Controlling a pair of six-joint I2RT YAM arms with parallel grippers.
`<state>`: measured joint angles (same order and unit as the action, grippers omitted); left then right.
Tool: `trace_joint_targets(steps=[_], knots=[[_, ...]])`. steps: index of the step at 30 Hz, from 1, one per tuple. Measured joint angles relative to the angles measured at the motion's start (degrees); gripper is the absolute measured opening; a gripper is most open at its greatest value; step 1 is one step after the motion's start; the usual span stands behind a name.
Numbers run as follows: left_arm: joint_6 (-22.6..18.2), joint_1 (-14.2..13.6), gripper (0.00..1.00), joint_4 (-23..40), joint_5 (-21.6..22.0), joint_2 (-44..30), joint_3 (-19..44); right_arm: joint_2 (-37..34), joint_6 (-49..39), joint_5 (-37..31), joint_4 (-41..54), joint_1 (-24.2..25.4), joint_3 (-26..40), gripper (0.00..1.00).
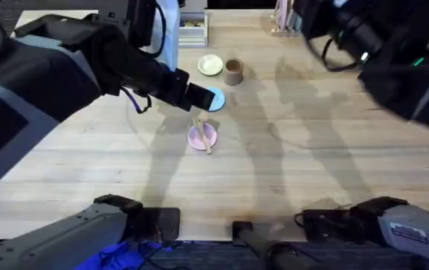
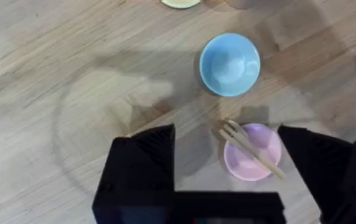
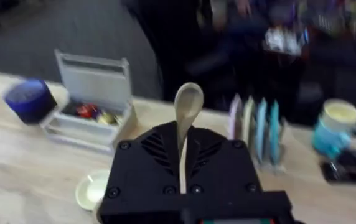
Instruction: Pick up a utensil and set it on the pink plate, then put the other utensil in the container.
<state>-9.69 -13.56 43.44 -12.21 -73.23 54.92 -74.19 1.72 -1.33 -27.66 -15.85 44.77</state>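
- I see the wooden fork (image 2: 251, 149) lying across the pink plate (image 2: 248, 159), tines poking out over one rim, handle end over the opposite rim.
- In the overhead view the same fork (image 1: 202, 135) rests diagonally on the pink plate (image 1: 197, 137), near the middle of the counter (image 1: 289, 150).
- My left claw (image 2: 228, 171) hangs above the plate with its black fingers (image 2: 144, 162) spread wide apart, holding nothing (the plate and fork sit between them in the wrist view).
- From overhead, the left arm reaches across and partly covers the light blue plate (image 1: 216, 98), which sits just behind the pink one.
- The light blue plate (image 2: 229, 64) lies near the pink plate but apart from it.
- My right claw (image 3: 182, 165) is clamped on the wooden spoon (image 3: 185, 124), whose handle runs down between the fingers while the rounded bowl stands upright above them.
- The tan-brown cup (image 1: 233, 73) stands upright on the counter beside the pale yellow plate (image 1: 210, 65), both behind the blue plate.
- Behind the spoon I make out a white tray with its lid up (image 3: 91, 93), a dark blue cup (image 3: 30, 99), and the pale yellow plate (image 3: 92, 188) lower down.
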Motion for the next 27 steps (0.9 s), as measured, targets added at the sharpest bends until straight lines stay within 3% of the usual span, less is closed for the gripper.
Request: trace_joint_targets(steps=[3,7,18,27], knots=[[0.00,0.00,0.992,0.00,0.00,0.02,0.00,-0.79,-0.10,0.76,-12.37,-1.41,-5.85,0.035],[0.00,0.00,0.992,0.00,0.00,0.00,0.00,-3.34,-0.27,1.17,-19.32,-3.13,-8.30,0.035],[0.00,0.00,0.992,0.02,0.00,0.00,0.00,-13.10,-0.30,1.38,-31.18,-6.90,-8.41,0.035],[0.00,0.00,0.992,-1.28,0.00,0.02,0.00,-16.09,-0.33,1.41,-32.29,-8.64,-8.44,0.035]])
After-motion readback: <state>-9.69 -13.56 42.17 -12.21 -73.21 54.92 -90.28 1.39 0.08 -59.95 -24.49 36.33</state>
